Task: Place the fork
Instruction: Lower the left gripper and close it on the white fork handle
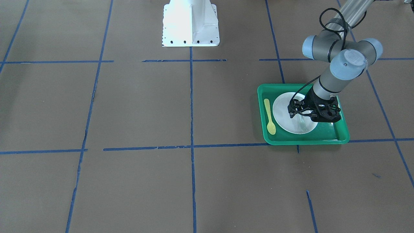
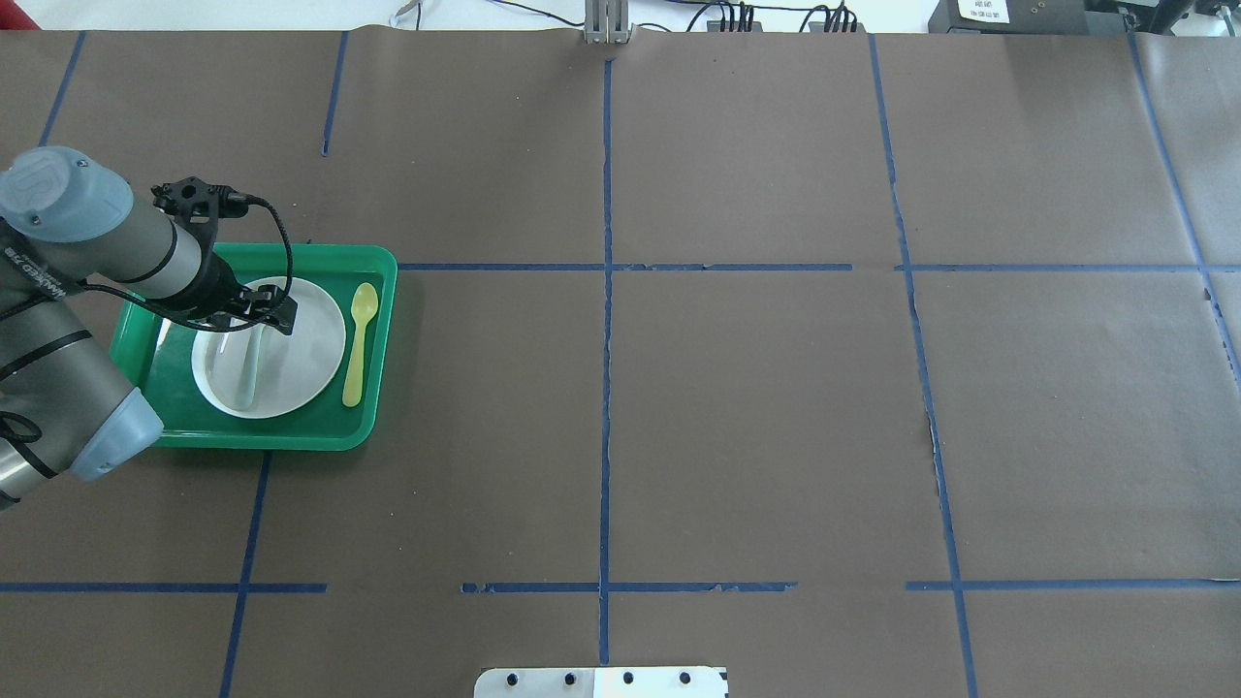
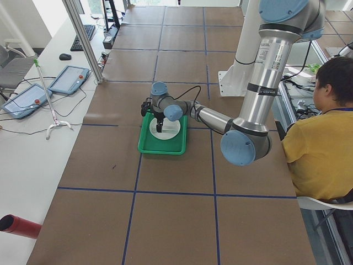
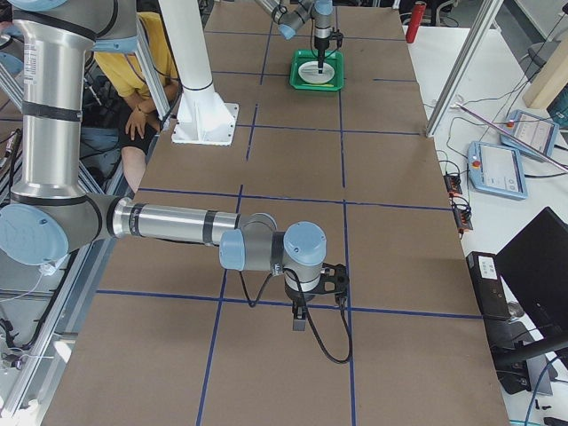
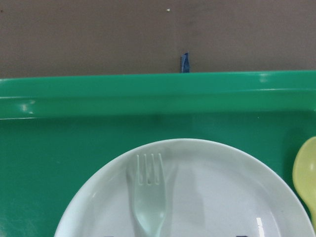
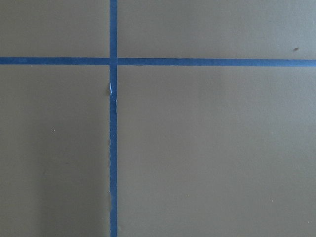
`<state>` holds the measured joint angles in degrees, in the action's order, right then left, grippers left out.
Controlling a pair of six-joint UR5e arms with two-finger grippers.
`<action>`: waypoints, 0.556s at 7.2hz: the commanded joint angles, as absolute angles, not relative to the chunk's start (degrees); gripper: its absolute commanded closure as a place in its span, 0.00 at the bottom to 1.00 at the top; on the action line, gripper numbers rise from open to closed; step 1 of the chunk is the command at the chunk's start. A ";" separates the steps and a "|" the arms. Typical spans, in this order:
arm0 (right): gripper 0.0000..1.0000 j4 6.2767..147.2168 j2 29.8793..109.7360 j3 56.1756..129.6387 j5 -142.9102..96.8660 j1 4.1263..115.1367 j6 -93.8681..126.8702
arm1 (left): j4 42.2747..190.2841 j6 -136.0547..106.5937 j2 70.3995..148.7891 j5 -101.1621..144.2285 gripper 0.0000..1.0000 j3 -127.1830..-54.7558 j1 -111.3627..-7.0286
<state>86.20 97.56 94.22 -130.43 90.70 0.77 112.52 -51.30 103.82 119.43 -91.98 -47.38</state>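
The pale translucent fork [image 5: 149, 197] lies flat on the white plate [image 5: 222, 187] inside the green tray [image 5: 148, 94], tines toward the tray's far wall. It also shows in the overhead view [image 2: 250, 368] and the front view [image 1: 303, 122]. My left gripper [image 2: 252, 315] hangs low over the plate [image 2: 301, 349], jaws apart on either side of the fork, not closed on it. My right gripper [image 4: 299, 321] shows only in the exterior right view, far from the tray over bare table. I cannot tell whether it is open or shut.
A yellow plastic spoon [image 2: 357, 344] lies in the tray [image 2: 373, 262] beside the plate, on the side toward the table's middle. Brown paper with blue tape lines covers the table. The white robot base [image 1: 190, 22] stands at mid-table. An operator sits beside the table [image 3: 325, 143].
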 commanded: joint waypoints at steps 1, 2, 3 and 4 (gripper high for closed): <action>0.00 86.22 97.56 94.22 -130.43 90.70 0.79 | 112.50 -51.24 103.71 119.44 0.25 -91.76 -47.37; 0.00 86.22 97.56 94.22 -130.43 90.70 0.79 | 112.59 -51.24 103.71 119.44 0.28 -91.76 -47.37; 0.00 86.22 97.56 94.22 -130.43 90.70 0.79 | 112.59 -51.24 103.62 119.44 0.33 -91.58 -47.37; 0.00 86.22 97.56 94.22 -130.43 90.70 0.79 | 112.59 -51.24 103.71 119.44 0.33 -91.50 -47.37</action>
